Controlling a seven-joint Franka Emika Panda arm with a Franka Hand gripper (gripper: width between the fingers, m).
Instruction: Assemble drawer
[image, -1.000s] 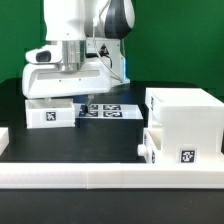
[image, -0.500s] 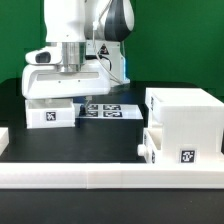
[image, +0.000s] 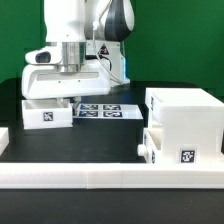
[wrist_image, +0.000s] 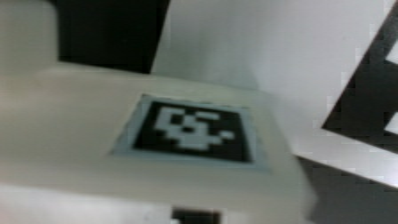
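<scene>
Gripper (image: 58, 99), its opening hidden so I cannot tell its grip, sits atop the loose tray (image: 45, 115); the housing (image: 186, 115) lies toward the bench's edge on the exterior view's right.

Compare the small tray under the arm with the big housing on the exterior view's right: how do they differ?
Size: the small tray is low and shallow, while the housing is tall and cube-like.
Place: the small tray lies at the exterior view's left, beneath the arm, while the housing stands at the right, clear of the arm.
Shared: both are matte white and sit on the black table.
</scene>
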